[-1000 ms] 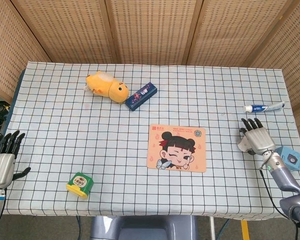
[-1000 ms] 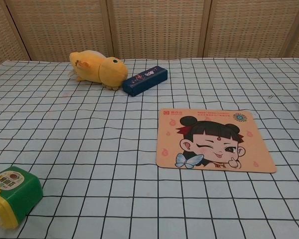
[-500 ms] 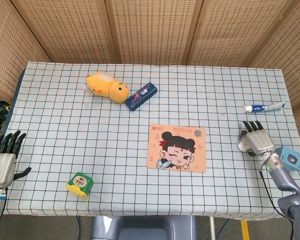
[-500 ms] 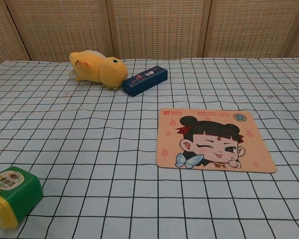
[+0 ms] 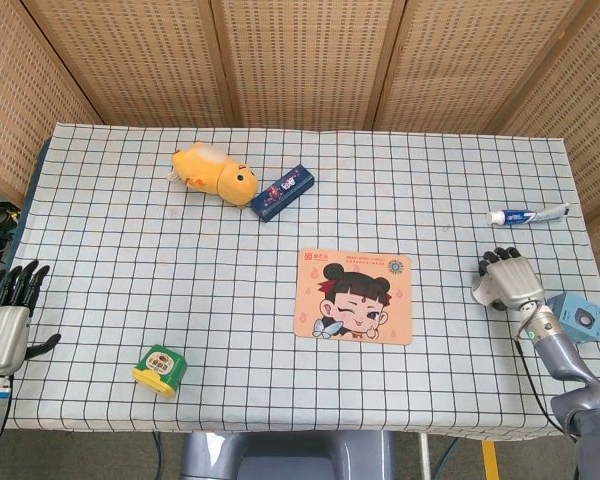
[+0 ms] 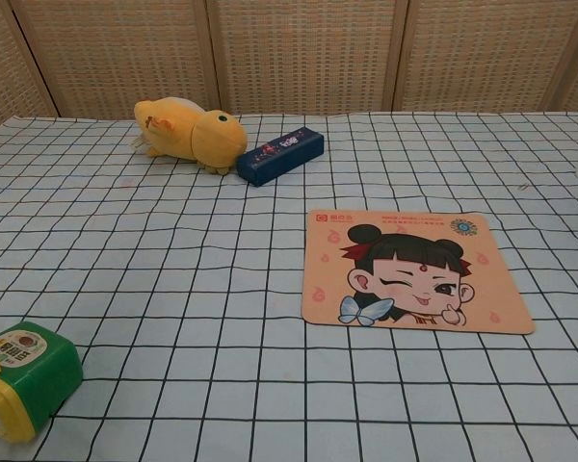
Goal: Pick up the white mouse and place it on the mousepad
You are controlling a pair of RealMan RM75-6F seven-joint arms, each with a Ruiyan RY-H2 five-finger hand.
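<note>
The peach mousepad (image 5: 353, 296) (image 6: 414, 271) with a cartoon girl lies mid-table. My right hand (image 5: 507, 280) rests on the cloth to its right, in the head view only, fingers curled down over the white mouse (image 5: 481, 291). Only a pale sliver of the mouse shows at the hand's left edge. My left hand (image 5: 5, 322) hovers off the table's front left corner, fingers apart and holding nothing.
A yellow plush toy (image 5: 215, 173) and a dark blue box (image 5: 283, 192) lie at the back left. A green and yellow tub (image 5: 160, 368) sits front left. A toothpaste tube (image 5: 525, 214) lies behind my right hand, and a blue cube (image 5: 580, 318) beside it.
The right hand's fingers have gone from stretched out to curled down over the mouse. The left hand has barely moved.
</note>
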